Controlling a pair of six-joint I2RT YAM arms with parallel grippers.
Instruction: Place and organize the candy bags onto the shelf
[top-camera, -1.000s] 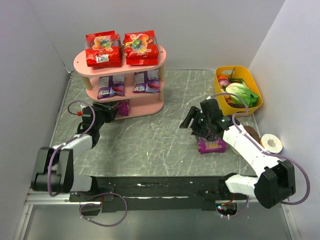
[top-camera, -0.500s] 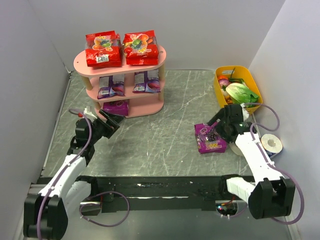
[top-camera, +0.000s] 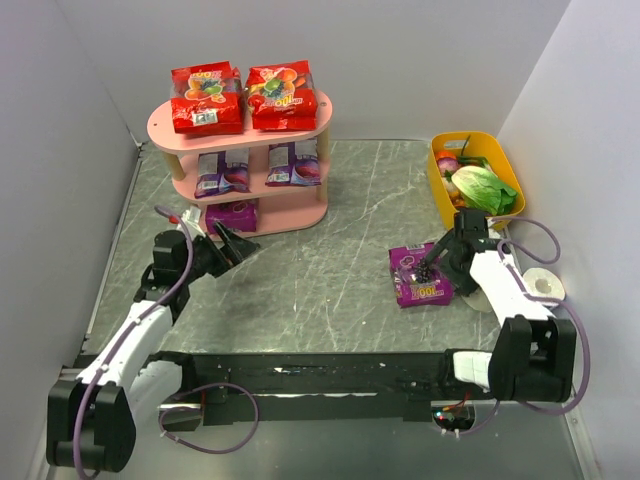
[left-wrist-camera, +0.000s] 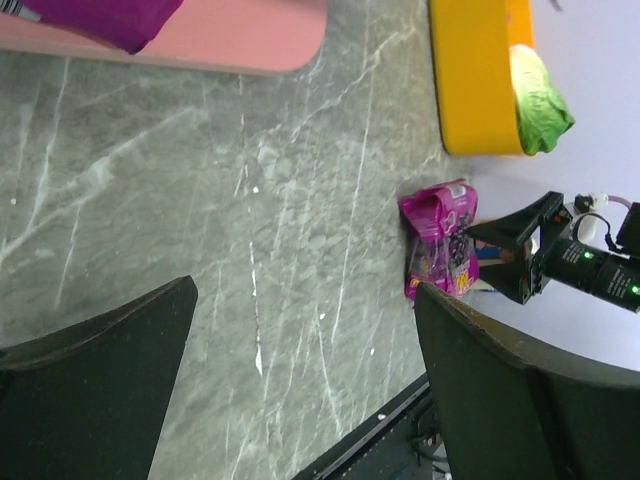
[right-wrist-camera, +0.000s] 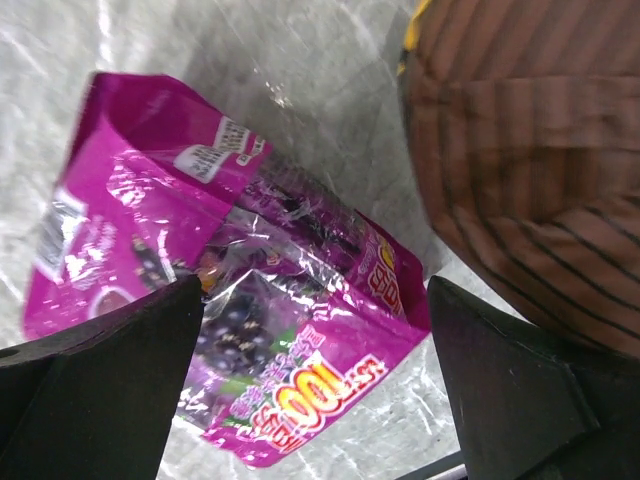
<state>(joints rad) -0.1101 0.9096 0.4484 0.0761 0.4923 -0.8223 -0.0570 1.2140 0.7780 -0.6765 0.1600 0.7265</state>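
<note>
The pink shelf (top-camera: 306, 115) stands at the back left. Two red candy bags (top-camera: 207, 97) (top-camera: 281, 95) lie on its top tier, two blue-violet bags (top-camera: 222, 172) (top-camera: 294, 162) on the middle tier, and one magenta bag (top-camera: 232, 214) on the bottom tier. Another magenta grape bag (top-camera: 415, 278) lies flat on the table at the right; it also shows in the right wrist view (right-wrist-camera: 240, 310) and the left wrist view (left-wrist-camera: 440, 240). My left gripper (top-camera: 232, 247) is open and empty in front of the shelf. My right gripper (top-camera: 437, 262) is open, low over that bag's right edge, the bag between its fingers (right-wrist-camera: 110, 370).
A yellow tub (top-camera: 444, 198) with green vegetables stands at the back right. A white tape roll (top-camera: 545, 285) and a brown striped disc (right-wrist-camera: 540, 170) lie right of the loose bag. The side walls are close on the left and right.
My left gripper has drawn back from the shelf's bottom tier, where a magenta bag now lies. My right gripper moved from above the loose bag to its right edge.
</note>
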